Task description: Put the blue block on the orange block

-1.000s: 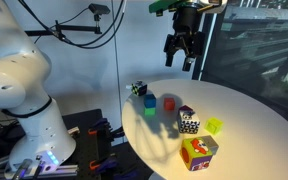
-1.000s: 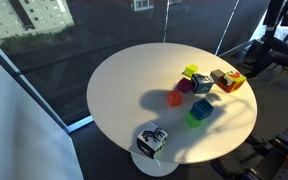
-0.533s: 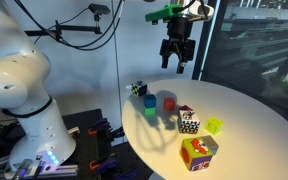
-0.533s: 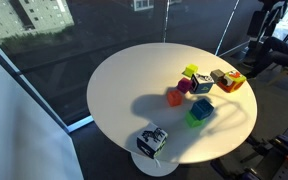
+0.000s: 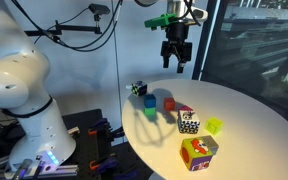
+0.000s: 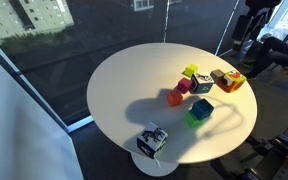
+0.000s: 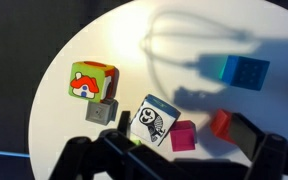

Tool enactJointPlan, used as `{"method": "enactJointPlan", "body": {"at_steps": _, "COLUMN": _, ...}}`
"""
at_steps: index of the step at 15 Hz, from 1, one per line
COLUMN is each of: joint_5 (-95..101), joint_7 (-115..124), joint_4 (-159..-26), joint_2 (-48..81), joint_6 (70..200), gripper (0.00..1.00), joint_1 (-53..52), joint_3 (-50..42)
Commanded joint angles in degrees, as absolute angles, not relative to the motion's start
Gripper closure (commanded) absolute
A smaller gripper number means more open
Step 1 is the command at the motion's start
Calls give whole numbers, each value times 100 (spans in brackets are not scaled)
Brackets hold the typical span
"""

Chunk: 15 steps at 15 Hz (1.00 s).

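The blue block (image 6: 202, 105) (image 7: 246, 70) is a small plain cube on top of a green block on the round white table (image 6: 124, 90). The orange block (image 5: 169, 102) (image 6: 174, 97) (image 7: 221, 122) sits on its own a short way off, beside a magenta block (image 7: 184, 135). My gripper (image 5: 176, 68) hangs high above the table's far side, open, with nothing between its fingers. In the wrist view my gripper (image 7: 174, 162) shows as dark fingers along the bottom, and the blocks lie well beyond them.
An owl-pictured cube (image 7: 156, 118), a big orange picture cube (image 7: 92, 80) (image 5: 199, 150) and a grey block (image 7: 102, 112) crowd near the orange block. A yellow-green block (image 5: 214, 126) and a small patterned cube (image 5: 138, 88) (image 6: 151, 138) also stand on the table. Glass walls lie behind.
The arm has swung sideways toward the space over the table while staying high. The gripper stayed open and no block moved.
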State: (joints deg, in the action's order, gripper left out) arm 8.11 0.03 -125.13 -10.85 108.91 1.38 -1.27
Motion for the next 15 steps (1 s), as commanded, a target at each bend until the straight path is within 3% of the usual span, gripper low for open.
{"method": "enactJointPlan", "body": {"at_steps": 1, "joint_5": 516, "joint_7": 19, "joint_4": -12742, "joint_2": -1174, "joint_6": 11277, "gripper": 0, "joint_1": 88, "joint_3": -111}}
{"method": "enactJointPlan", "body": {"at_steps": 15, "joint_5": 103, "joint_7": -22, "joint_4": -13034, "joint_2": -1070, "joint_6": 11601, "gripper": 0, "joint_1": 39, "joint_3": -66}}
